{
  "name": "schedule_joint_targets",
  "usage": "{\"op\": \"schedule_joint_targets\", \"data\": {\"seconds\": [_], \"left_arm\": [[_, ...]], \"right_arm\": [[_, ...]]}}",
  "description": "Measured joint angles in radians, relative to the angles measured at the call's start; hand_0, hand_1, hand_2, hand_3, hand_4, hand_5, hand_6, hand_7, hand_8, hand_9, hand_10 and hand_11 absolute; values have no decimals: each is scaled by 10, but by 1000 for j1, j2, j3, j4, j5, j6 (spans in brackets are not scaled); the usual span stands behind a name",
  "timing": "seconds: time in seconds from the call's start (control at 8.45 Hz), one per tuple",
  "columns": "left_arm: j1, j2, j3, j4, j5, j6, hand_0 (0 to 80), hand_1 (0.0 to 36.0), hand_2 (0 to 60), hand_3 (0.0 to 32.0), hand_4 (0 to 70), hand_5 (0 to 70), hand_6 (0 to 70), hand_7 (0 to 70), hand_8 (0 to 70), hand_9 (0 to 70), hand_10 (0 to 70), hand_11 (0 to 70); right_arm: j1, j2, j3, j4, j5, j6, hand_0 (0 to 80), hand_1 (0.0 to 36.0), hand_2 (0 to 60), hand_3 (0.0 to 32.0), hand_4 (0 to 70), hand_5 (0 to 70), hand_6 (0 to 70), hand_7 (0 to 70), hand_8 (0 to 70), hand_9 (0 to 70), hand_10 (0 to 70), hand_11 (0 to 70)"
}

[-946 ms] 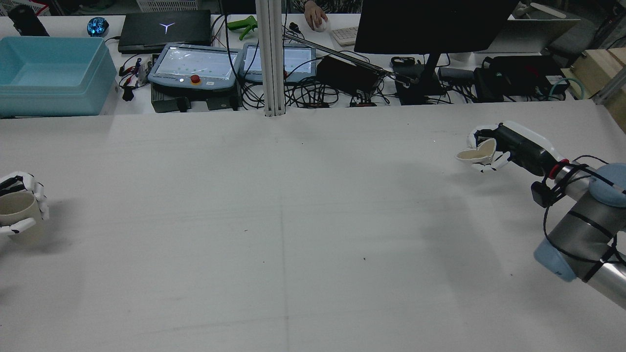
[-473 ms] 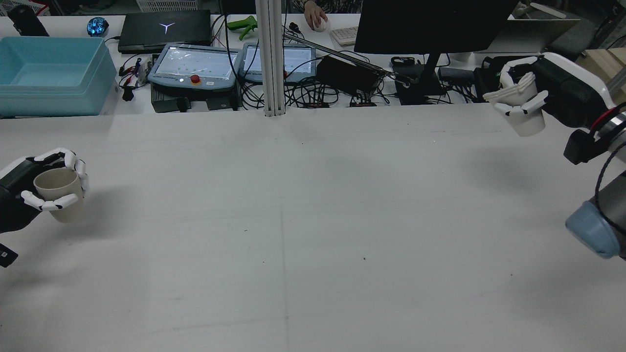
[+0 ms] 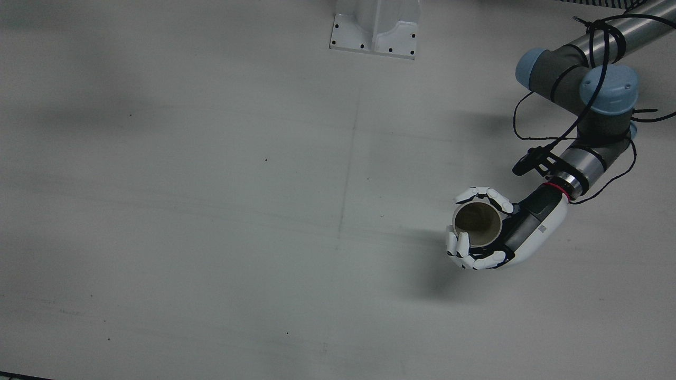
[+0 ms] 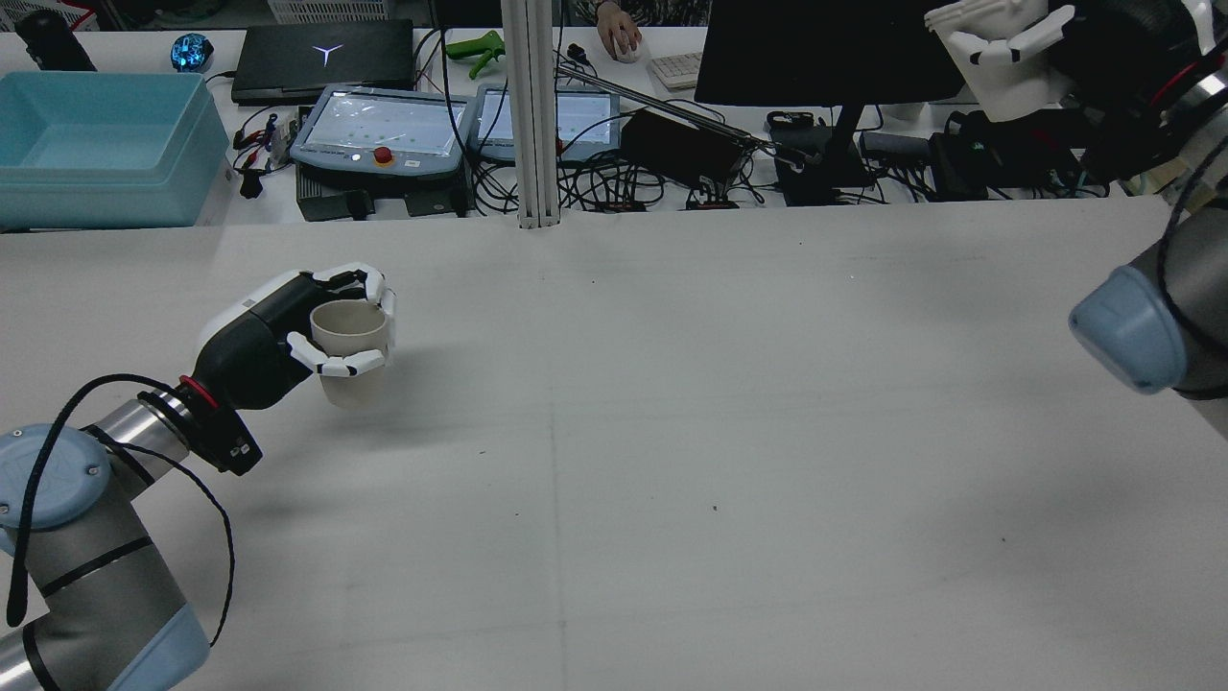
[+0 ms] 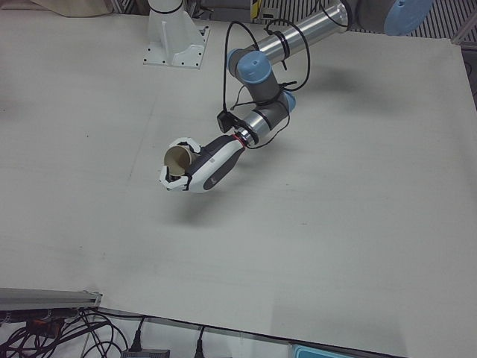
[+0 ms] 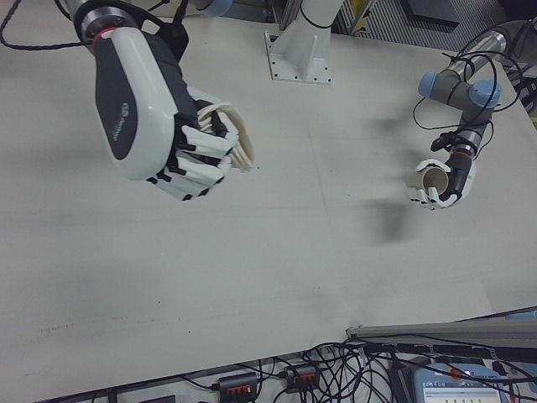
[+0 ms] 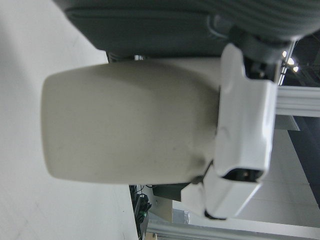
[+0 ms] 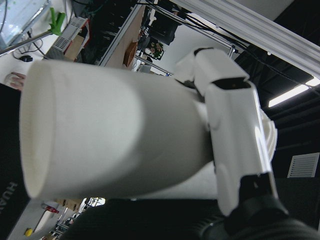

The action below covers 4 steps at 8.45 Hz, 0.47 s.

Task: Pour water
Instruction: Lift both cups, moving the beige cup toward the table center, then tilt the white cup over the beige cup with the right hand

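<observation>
My left hand [image 4: 278, 336] is shut on a beige cup [image 4: 351, 338] and holds it upright a little above the white table [image 4: 672, 432], left of centre in the rear view. The front view looks into its open mouth [image 3: 477, 224]; I see no water in it. It also shows in the left-front view [image 5: 178, 158] and fills the left hand view [image 7: 130, 130]. My right hand [image 4: 1094, 43] is shut on a white cup [image 4: 1005, 65], raised high at the far right, slightly tilted. The right hand [image 6: 159, 117] looms close in the right-front view. The white cup fills the right hand view [image 8: 110, 130].
Beyond the table's far edge stand a blue bin [image 4: 96, 144], two teach pendants [image 4: 384, 130], a post [image 4: 532, 115], a monitor [image 4: 844, 48] and many cables. A white base [image 3: 375, 26] stands at the top of the front view.
My left hand has carried the beige cup right and forward from the table's left edge. My right hand has lifted the white cup from low over the table to high up.
</observation>
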Motion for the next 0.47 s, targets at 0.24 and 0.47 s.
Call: {"op": "schedule_joint_targets", "data": {"seconds": [0.24, 0.47], "left_arm": [[62, -120, 5, 103, 2, 2, 800, 360, 600, 0, 290, 629, 563, 700, 563, 700, 696, 700], [83, -159, 11, 135, 2, 1, 800, 360, 600, 0, 291, 633, 564, 700, 565, 700, 696, 700]], "right_arm": [[-136, 179, -59, -52, 132, -28, 800, 360, 600, 0, 700, 700, 700, 700, 571, 700, 476, 689], [-314, 347, -178, -63, 222, -142, 800, 360, 600, 0, 700, 700, 700, 700, 563, 690, 468, 678]]}}
